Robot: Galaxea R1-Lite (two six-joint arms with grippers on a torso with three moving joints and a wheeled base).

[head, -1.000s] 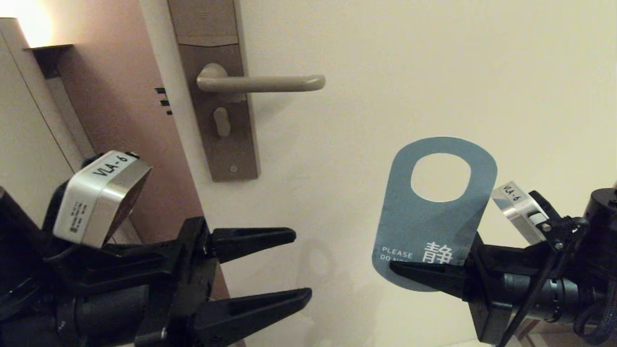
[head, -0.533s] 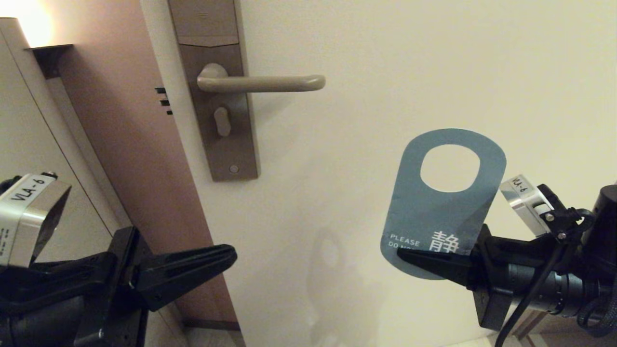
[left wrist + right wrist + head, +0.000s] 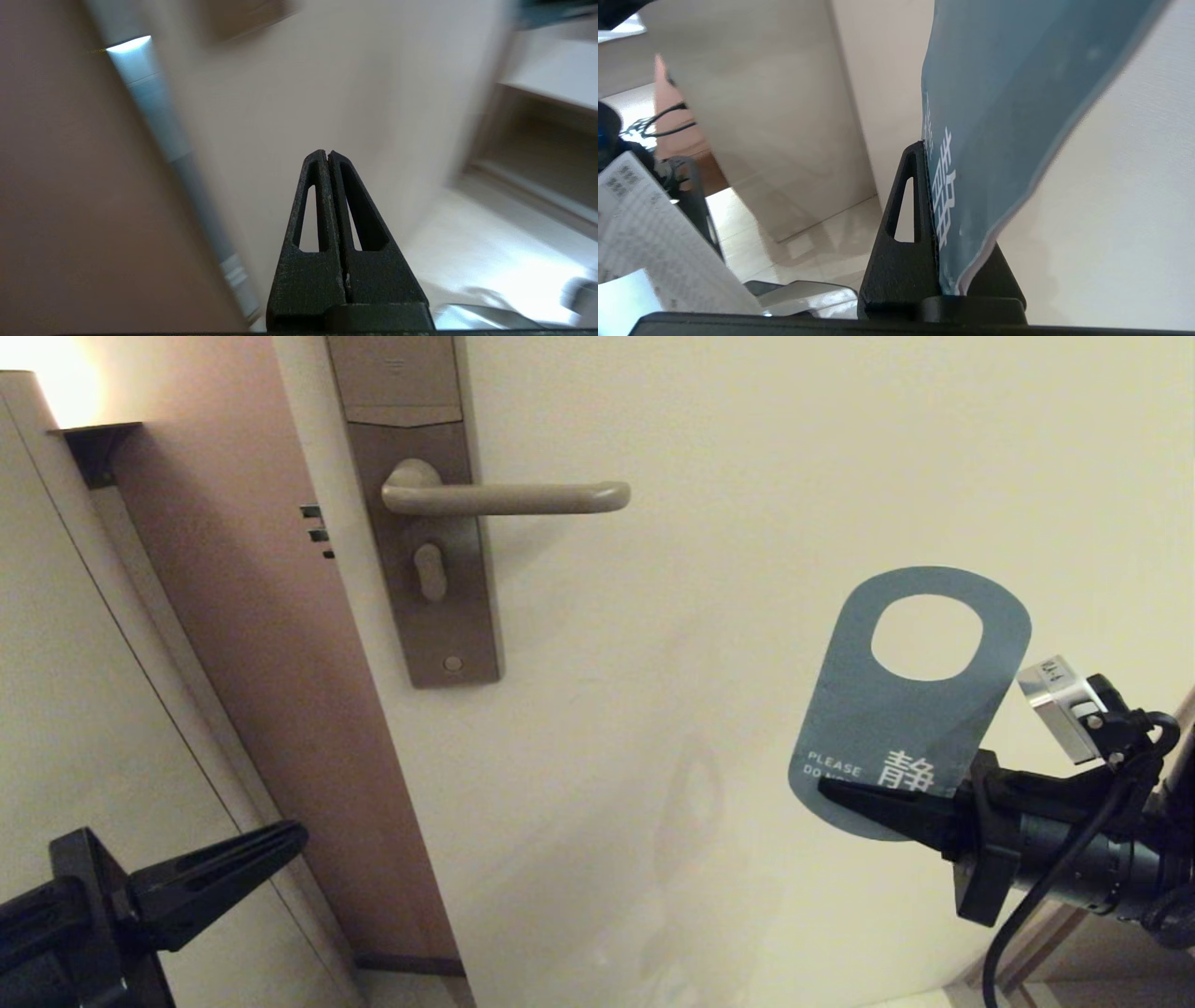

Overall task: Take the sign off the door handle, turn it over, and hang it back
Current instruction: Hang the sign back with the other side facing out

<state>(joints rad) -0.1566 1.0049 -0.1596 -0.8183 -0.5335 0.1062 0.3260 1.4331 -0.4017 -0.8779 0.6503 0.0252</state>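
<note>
Head view shows the right gripper (image 3: 831,791) low on the right, clamped on the lower end of the sign (image 3: 910,709), which stands upright with its oval hole uppermost and its blue face toward the camera. The sign is off the door handle (image 3: 504,497) and well apart from it, lower and to the right. The left gripper (image 3: 294,835) sits low at the left edge with its fingers pressed together on nothing (the left wrist view shows them meeting tip to tip), and it is still moving aside. Judging by the blue side facing out, the step in hand is either the turn-over or the carry back to the lever; to do it well, the card should be kept pinched near its bottom so the hole stays clear, then the hole lined up with the lever's rounded free tip and slid along it. The sign is a thin flat card with rounded corners and white lettering, likely to flex if pushed edge-on. The handle is a smooth matte beige lever on a tall brown lock plate (image 3: 425,616).
</note>
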